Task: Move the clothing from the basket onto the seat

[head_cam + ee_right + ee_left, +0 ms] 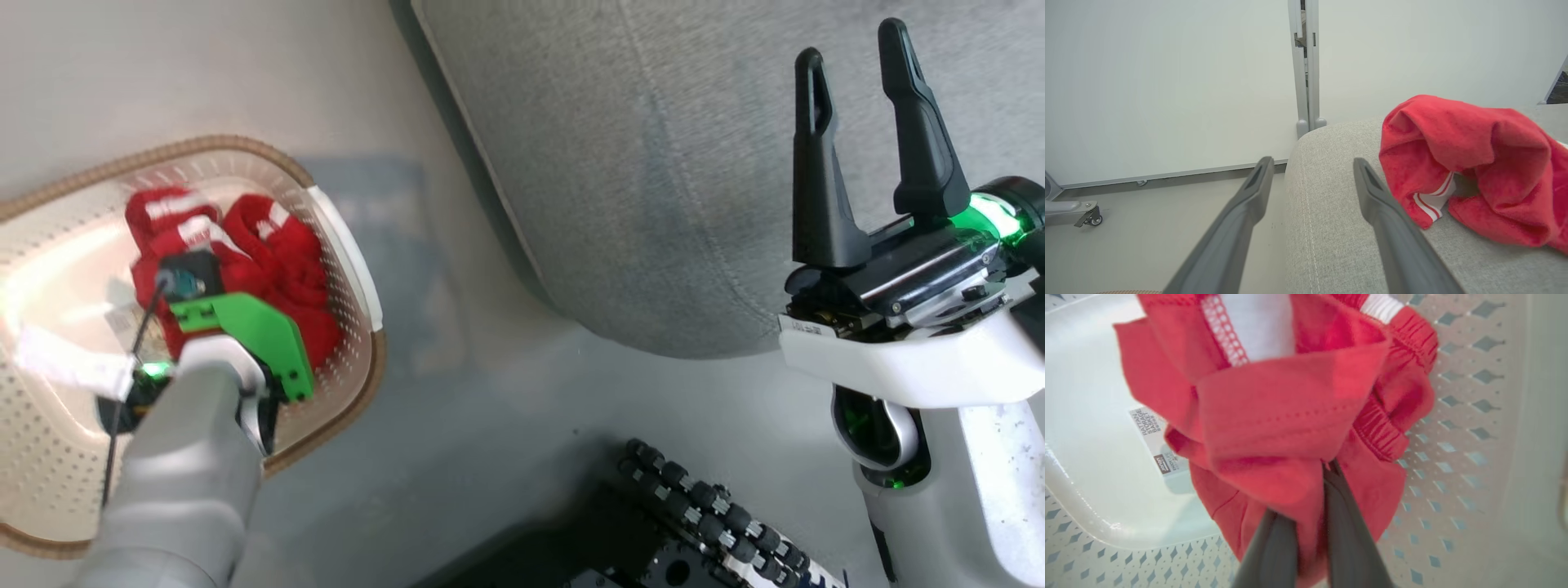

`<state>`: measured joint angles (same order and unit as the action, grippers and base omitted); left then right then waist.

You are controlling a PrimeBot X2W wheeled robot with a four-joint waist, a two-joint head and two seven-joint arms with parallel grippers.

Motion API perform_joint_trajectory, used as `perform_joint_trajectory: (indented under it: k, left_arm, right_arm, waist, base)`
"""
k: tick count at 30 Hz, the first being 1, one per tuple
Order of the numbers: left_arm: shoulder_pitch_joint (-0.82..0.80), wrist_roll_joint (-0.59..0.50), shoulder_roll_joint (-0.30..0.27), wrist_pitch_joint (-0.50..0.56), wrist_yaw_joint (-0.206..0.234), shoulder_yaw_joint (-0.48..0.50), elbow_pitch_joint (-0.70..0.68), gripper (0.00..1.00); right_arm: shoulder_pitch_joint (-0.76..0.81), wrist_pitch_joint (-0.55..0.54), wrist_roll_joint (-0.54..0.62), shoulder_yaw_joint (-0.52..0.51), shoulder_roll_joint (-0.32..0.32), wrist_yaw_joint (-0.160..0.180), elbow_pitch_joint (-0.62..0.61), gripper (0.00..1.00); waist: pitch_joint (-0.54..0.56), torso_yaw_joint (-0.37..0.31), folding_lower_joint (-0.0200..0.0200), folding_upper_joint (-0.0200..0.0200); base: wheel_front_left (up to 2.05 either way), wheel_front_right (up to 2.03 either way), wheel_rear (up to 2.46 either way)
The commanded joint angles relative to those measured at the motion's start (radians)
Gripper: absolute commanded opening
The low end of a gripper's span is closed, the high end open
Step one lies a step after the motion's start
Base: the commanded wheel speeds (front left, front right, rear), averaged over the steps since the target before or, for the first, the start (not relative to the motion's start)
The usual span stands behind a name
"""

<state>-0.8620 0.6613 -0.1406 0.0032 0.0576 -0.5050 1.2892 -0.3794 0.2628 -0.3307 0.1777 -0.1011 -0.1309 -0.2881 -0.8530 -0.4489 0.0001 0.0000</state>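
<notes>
In the basket (pixel 245 147), the left hand (pixel 1327 469) clamps crumpled red, white-panelled clothing (pixel 1290 416); the right hand (pixel 853 49) stands open.

Seat (pixel 1327 228) bears red garment (pixel 1474 163) (crumpled); basket (pixel 245 148) on floor (pixel 490 408).

Clothing (pixel 1274 416): soft matt red cloth, fuzzy nap. Basket (pixel 1457 428): glossy smooth perforated plastic, rim (pixel 204 149) woven-look. Seat (pixel 1331 228): coarse matt grey woven fabric.
</notes>
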Motion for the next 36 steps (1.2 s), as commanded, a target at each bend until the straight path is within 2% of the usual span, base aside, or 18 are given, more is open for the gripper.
perform_joint_trajectory:
  k: [1, 9, 15, 23, 30, 36]
  left_arm:
    - [0.029, 0.02, 0.008, -0.034, -0.01, 0.018, -0.002, 0.0]
    - [0.122, 0.048, 0.031, -0.21, -0.11, 0.031, -0.025, 0.0]
    - [0.159, 0.048, 0.037, -0.267, -0.142, 0.046, -0.112, 0.0]
    - [0.3, -0.018, 0.026, -0.269, -0.13, 0.182, -0.488, 0.0]
    - [0.457, -0.023, 0.069, -0.269, -0.165, 0.305, -0.844, 0.0]
    - [0.546, 0.012, 0.085, -0.268, -0.186, 0.322, -1.103, 0.0]
  right_arm:
    - [0.019, 0.003, 0.01, -0.001, -0.008, 0.0, 0.005, 1.0]
    - [0.113, 0.003, 0.031, -0.042, -0.039, 0.0, 0.029, 1.0]
    - [0.156, 0.003, 0.05, -0.037, -0.051, 0.0, 0.042, 1.0]
    - [0.207, 0.003, 0.069, -0.028, -0.054, 0.0, 0.058, 1.0]
    - [0.252, 0.003, 0.08, -0.029, -0.052, 0.0, 0.065, 1.0]
    - [0.28, 0.003, 0.088, -0.019, -0.056, 0.0, 0.072, 1.0]
  waist:
    - [0.144, 0.036, -0.0001, 0.0]
    - [0.361, 0.135, -0.0001, 0.0]
    - [0.473, 0.196, -0.0001, 0.0]
    - [0.583, 0.246, -0.0001, 0.0]
    - [0.644, 0.271, -0.0001, 0.0]
    - [0.674, 0.288, -0.0001, 0.0]
  base:
    - [0.0, 0.0, 0.0]
    - [0.0, 0.0, 0.0]
    - [0.0, 0.0, 0.0]
    - [0.0, 0.0, 0.0]
    - [0.0, 0.0, 0.0]
    - [0.0, 0.0, 0.0]
